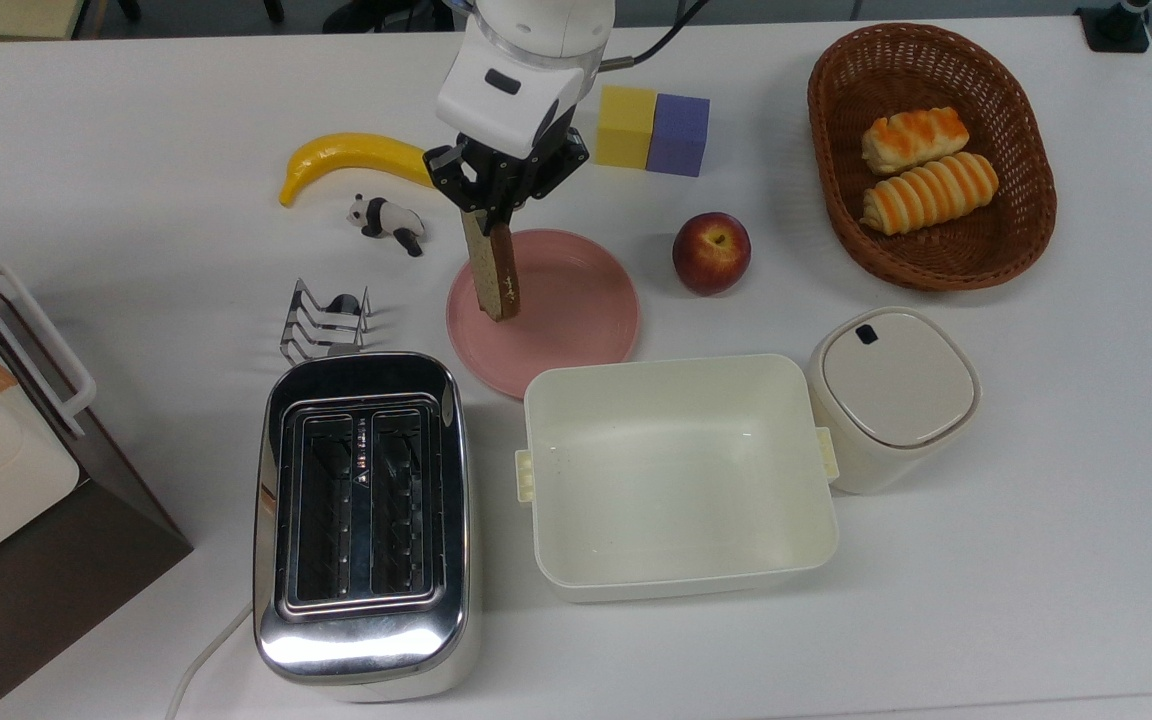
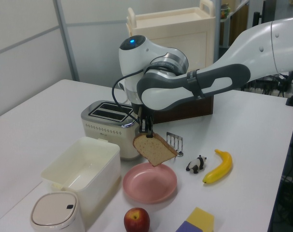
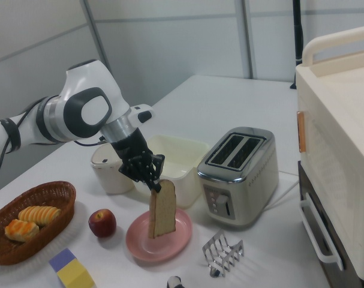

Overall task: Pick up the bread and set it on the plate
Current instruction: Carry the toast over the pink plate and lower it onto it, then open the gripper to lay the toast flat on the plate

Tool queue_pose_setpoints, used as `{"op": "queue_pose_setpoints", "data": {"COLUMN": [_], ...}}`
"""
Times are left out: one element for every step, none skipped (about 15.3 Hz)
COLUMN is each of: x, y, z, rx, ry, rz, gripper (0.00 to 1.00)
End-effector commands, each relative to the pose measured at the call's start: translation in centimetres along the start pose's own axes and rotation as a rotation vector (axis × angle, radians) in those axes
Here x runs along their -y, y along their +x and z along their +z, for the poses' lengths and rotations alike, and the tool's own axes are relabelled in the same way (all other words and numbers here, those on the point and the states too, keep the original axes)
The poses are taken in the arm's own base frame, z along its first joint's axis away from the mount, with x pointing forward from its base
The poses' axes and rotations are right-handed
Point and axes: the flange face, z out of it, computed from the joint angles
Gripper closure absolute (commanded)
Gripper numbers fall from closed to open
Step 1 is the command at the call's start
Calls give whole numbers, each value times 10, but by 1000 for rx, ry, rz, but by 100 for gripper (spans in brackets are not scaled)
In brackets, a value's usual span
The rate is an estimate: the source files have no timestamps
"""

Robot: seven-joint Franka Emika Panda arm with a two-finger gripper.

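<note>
The gripper (image 1: 488,212), upper centre of the top view, is pinching the bread slice (image 1: 494,275) by its top edge, dangling it upright over the pink plate (image 1: 576,320), ready for lowering flat.
</note>
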Motion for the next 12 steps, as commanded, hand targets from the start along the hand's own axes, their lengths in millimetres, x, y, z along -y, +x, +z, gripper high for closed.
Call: {"op": "queue_pose_setpoints", "data": {"x": [-10, -12, -12, -12, -14, -16, -16, -16, -16, -16, -15, -16], "y": [-5, -6, -6, -5, -6, -6, -6, -6, -5, -5, -5, -5], "z": [5, 7, 10, 17, 19, 22, 22, 22, 21, 21, 20, 20], "rx": [4, 12, 19, 30, 34, 38, 38, 38, 37, 35, 34, 35], "ry": [-29, -43, -49, -49, -48, -48, -48, -48, -48, -49, -49, -49], "rz": [-11, -16, -20, -20, -18, -13, -11, -7, -6, -4, -7, 2], "gripper": [100, 100, 100, 100, 100, 89, 59, 25, 0, 0, 0, 0]}}
